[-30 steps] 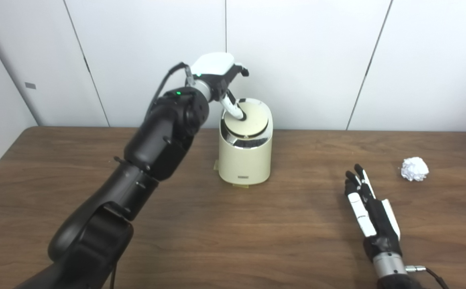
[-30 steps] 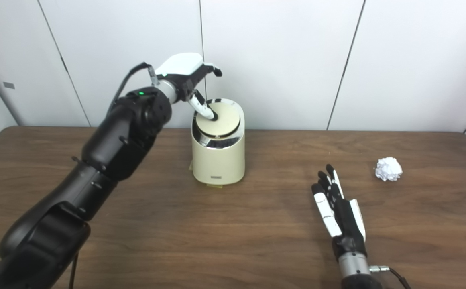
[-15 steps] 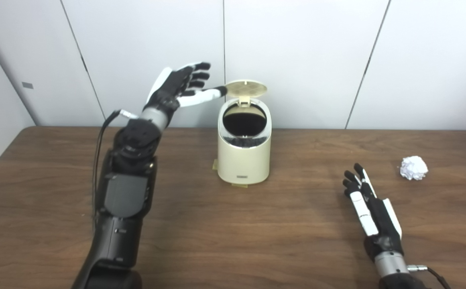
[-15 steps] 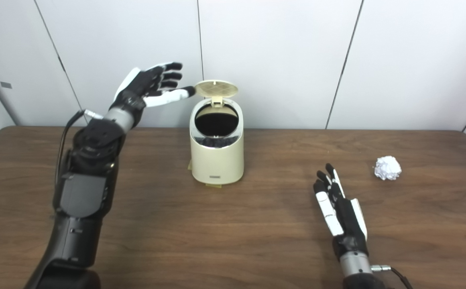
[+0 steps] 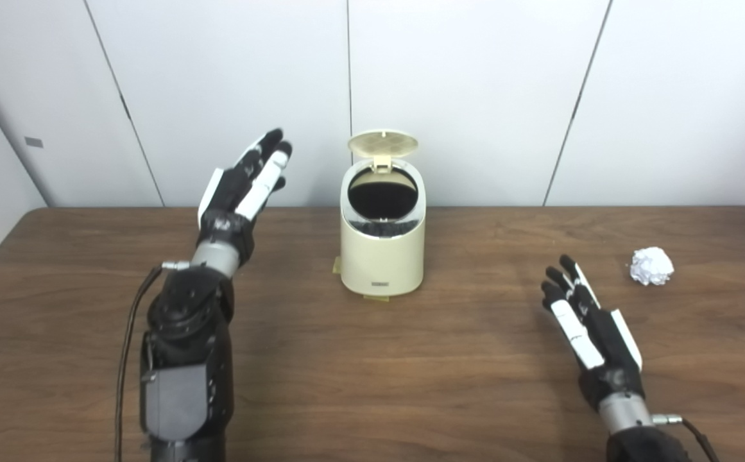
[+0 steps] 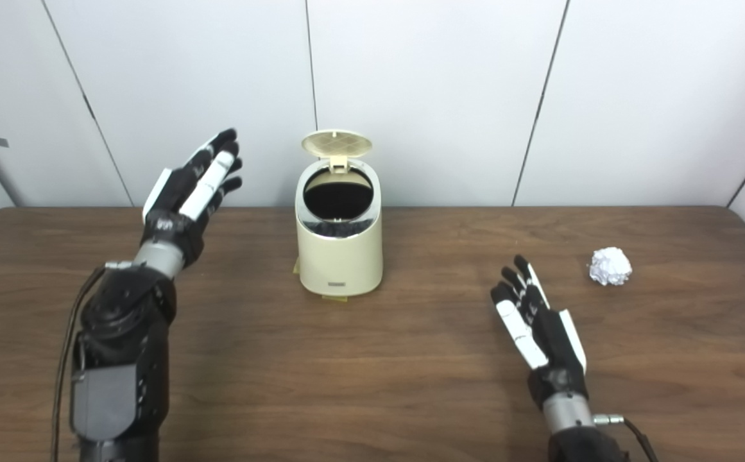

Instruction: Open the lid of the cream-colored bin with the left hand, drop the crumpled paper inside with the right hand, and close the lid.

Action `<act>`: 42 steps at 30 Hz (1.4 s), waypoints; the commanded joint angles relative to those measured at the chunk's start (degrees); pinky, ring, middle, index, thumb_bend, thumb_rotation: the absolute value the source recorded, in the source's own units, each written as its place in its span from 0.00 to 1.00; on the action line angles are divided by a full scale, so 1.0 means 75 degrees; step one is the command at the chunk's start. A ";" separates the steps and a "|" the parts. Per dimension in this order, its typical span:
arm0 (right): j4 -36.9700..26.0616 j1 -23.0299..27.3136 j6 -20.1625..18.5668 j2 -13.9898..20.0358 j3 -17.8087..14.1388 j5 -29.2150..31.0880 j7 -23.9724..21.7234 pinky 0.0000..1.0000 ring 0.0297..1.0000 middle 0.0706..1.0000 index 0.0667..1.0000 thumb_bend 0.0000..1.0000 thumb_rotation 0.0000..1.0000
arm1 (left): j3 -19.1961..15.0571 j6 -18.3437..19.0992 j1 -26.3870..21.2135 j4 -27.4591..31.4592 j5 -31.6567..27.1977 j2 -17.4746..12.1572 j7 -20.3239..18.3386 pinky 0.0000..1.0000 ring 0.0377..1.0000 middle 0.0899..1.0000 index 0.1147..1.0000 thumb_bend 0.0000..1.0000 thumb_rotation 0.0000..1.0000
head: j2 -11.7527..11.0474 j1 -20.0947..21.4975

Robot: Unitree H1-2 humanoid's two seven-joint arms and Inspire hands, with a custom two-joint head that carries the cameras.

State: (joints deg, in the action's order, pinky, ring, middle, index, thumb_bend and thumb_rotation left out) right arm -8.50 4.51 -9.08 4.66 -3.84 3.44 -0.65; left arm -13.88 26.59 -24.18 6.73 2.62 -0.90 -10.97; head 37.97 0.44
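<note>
The cream-colored bin (image 5: 382, 256) stands at the middle back of the table, its round lid (image 5: 383, 142) tipped up on the rear hinge and its dark inside showing. My left hand (image 5: 240, 189) hangs open in the air left of the bin, fingers stretched and apart, touching nothing. The crumpled white paper (image 5: 652, 265) lies on the table at the far right. My right hand (image 5: 587, 324) is open near the front right, fingers straight, short of the paper and to its left.
The brown wooden table (image 5: 372, 359) runs across the whole view, with white wall panels (image 5: 475, 96) right behind it. A small yellowish tab (image 5: 336, 264) sticks out under the bin's base.
The left hand pressed the closed lid, which sprang up; the hand then drew back left and higher, away from the bin. The right hand shifted slightly. The camera moved a little.
</note>
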 commanded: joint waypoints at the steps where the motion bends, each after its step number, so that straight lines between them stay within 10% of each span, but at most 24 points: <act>1: -0.0432 0.0419 0.0031 0.0049 -0.0018 0.0071 -0.0065 0.85 0.90 0.92 0.93 0.66 0.47 | 0.0127 -0.0298 -0.0014 0.0466 -0.0234 -0.0058 0.0124 0.98 0.98 0.99 1.00 0.54 0.97 | 0.0004 0.0003; 8: -0.0560 0.0960 -0.0404 0.0460 -0.0075 -0.0688 0.0189 0.77 0.90 0.92 0.90 0.67 0.26 | 0.0402 -0.1258 0.1025 0.0539 -0.0527 -0.0017 0.0425 0.99 0.98 0.98 1.00 0.62 1.00 | 0.0034 0.0188; 14: -0.0344 0.1365 -0.0283 0.1085 -0.0101 -0.1309 0.0156 0.90 0.90 0.92 0.90 0.75 0.21 | 0.0472 -0.1738 0.1563 0.0405 -0.0747 -0.0049 0.0627 1.00 0.99 0.99 1.00 0.58 1.00 | 0.0011 0.0377; 27: 0.0071 0.1876 -0.0130 0.2369 -0.0190 -0.3019 0.0571 0.77 0.84 0.86 0.84 0.91 0.17 | 0.0424 -0.2100 0.2085 0.0171 -0.1596 -0.0410 0.0457 1.00 1.00 1.00 1.00 0.57 1.00 | 0.0001 0.1934; 42: 0.0528 0.2318 -0.1973 0.3422 -0.0069 -0.4622 0.0162 0.74 0.83 0.84 0.84 0.98 0.09 | 0.0535 -0.2108 0.2018 -0.0038 -0.2033 -0.0891 0.0256 1.00 1.00 1.00 1.00 0.57 0.97 | -0.0096 0.3381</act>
State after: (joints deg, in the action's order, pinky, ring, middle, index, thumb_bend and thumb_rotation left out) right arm -3.75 18.98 -23.47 27.93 -3.89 -29.87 0.44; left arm -9.77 12.00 -7.00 5.43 -11.59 -6.83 -8.70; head 37.18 25.75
